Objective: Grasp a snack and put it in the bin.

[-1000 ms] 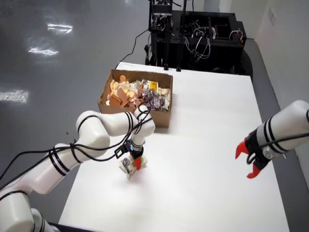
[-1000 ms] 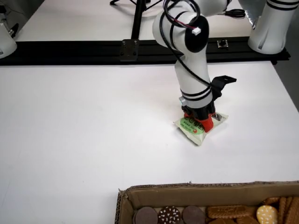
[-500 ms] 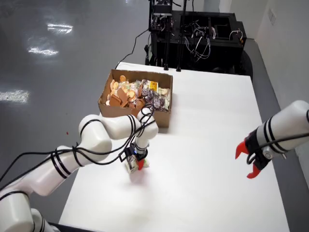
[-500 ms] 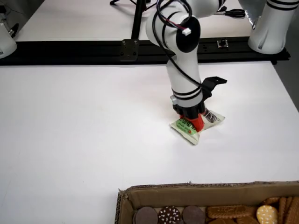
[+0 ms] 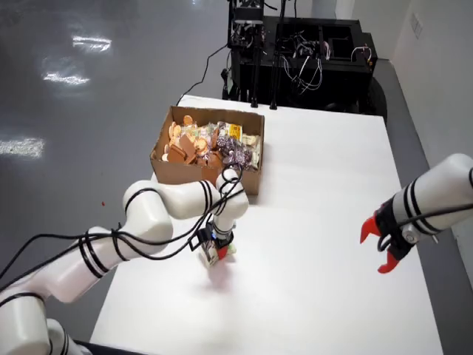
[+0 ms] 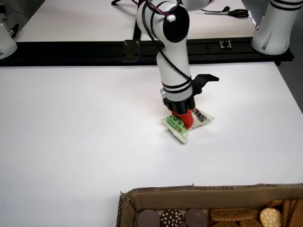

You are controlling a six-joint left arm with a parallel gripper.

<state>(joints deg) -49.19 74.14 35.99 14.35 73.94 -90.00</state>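
One pincer (image 6: 185, 119) upright, gripping snack (image 6: 179, 125).

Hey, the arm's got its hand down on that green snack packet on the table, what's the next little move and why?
Probably lift straight up. The hand has its red fingers clamped on the green snack packet, which sits low at the white table. Raising it first should give the height needed to clear the cardboard bin wall before carrying it over.

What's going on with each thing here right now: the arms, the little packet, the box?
working gripper: pointing down, closed on the packet
snack packet: pinched by the red fingers, low over the white table
cardboard box: open, already heaped with snacks
second arm's gripper: open, holding nothing, apart from everything
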